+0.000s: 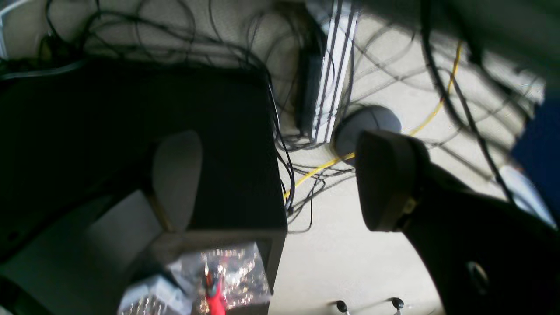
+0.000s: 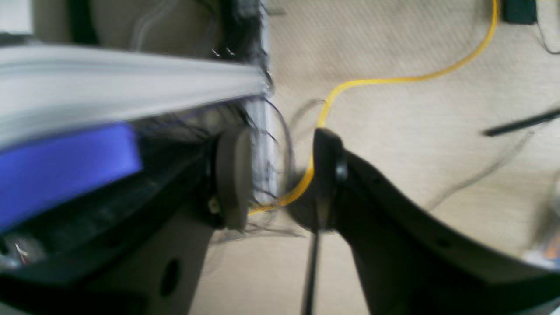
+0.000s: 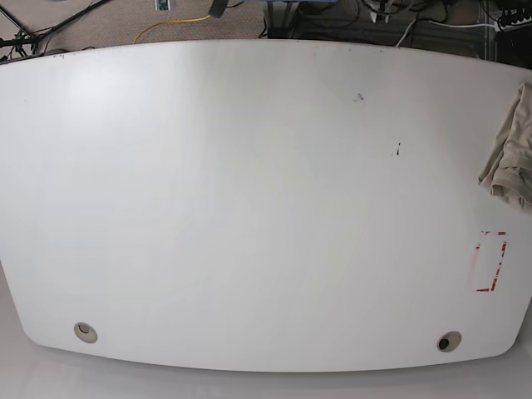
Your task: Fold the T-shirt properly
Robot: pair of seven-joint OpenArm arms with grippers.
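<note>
Reaching is pending: T-shirt [image 3: 513, 154] is lying bunched at table [image 3: 249, 208] edge; left gripper [image 1: 280, 179] gaping wide, right gripper [image 2: 282, 175] half-spread, both empty.

The T-shirt [image 3: 512, 150] is showing only as a khaki-beige bunch of soft, wrinkled cloth at the right edge of the base view, in the upper half of the frame. It is lying crumpled and unfolded on the white table [image 3: 249, 199], its folds hanging down toward a rounded lower corner, with the rest running out of frame to the right.
</note>
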